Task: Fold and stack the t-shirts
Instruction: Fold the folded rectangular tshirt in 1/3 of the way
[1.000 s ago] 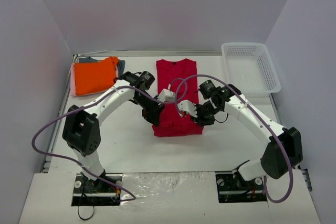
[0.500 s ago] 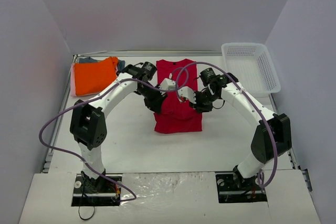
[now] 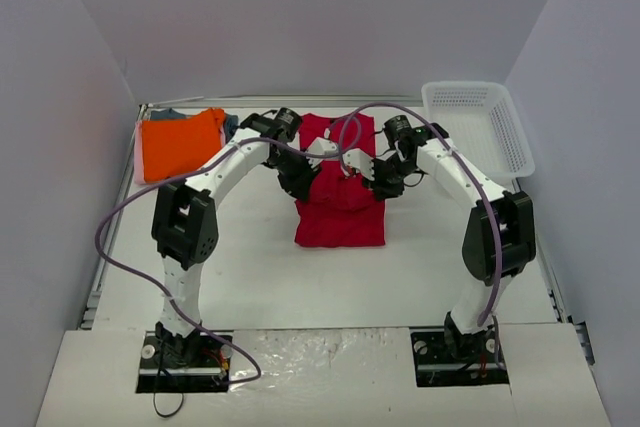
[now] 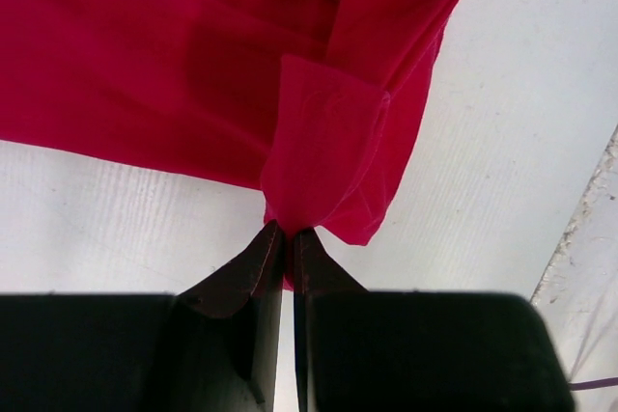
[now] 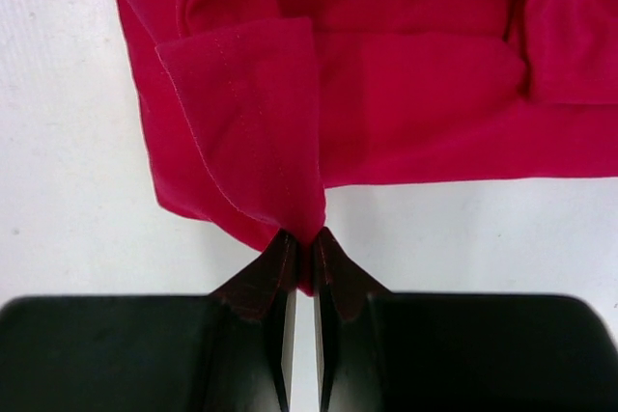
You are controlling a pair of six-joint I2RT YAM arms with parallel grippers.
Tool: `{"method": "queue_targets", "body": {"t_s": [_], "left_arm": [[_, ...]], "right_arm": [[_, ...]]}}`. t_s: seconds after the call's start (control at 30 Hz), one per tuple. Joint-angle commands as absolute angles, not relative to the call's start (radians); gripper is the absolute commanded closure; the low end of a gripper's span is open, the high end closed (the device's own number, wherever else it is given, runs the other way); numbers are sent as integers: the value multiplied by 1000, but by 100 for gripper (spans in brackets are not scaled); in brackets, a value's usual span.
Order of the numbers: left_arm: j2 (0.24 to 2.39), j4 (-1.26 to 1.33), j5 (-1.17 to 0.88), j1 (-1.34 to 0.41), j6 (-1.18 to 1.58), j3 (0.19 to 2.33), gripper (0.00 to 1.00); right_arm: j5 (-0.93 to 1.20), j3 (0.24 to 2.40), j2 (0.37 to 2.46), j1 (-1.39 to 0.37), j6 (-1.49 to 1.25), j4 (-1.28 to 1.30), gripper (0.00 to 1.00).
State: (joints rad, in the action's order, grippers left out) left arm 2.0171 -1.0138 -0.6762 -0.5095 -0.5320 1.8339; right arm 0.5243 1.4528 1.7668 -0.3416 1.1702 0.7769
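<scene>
The crimson-red t-shirt (image 3: 340,217) lies in the table's middle, its near part folded up and away from me. My left gripper (image 3: 303,185) is shut on the shirt's left corner (image 4: 323,156), lifted above the table. My right gripper (image 3: 380,185) is shut on the right corner (image 5: 261,132), also lifted. A folded orange t-shirt (image 3: 180,143) lies at the far left on top of a pale pink one (image 3: 140,176) and a grey-blue one (image 3: 230,128), of which only edges show.
A white mesh basket (image 3: 478,129) stands at the far right. Grey walls close the table on three sides. Purple cables (image 3: 360,117) arc over both arms above the red shirt.
Both grippers have carried the red shirt's near corners away from me, toward the back of the table. The shirt's visible length has shortened as its near part folds over.
</scene>
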Motion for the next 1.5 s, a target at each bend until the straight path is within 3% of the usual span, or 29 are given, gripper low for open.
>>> {"method": "queue_targets", "body": {"t_s": [0.0,1.13,1.2,1.23,1.27,1.33,1.37,1.43,1.47], "left_arm": [[2020,-1034,-663,-508,-578,1899,98],[2226,-1022,-591,-488,-627,2137,98],[2238,-1023,-589,-488,-632,2143,93],[2244,-1028,-584,-488,-638,2148,88],[2249,-1031,-580,-488,-644,2149,86],[2256,-1025,-572,-485,-644,2155,85],[2256,-1017,-569,-485,-643,2161,81],[2256,-989,-554,-482,-634,2174,63],[2256,-982,-546,-482,-634,2193,61]], "right_arm": [[546,1514,1801,-327,1175,802,100],[592,1746,2083,-265,1195,799,100],[592,1753,2098,-265,1193,796,100],[591,1765,2105,-264,1192,795,98],[591,1773,2112,-264,1189,792,91],[592,1795,2131,-259,1175,784,82],[594,1804,2135,-258,1166,770,78],[591,1824,2151,-256,1146,756,58],[586,1845,2152,-256,1140,737,56]]}}
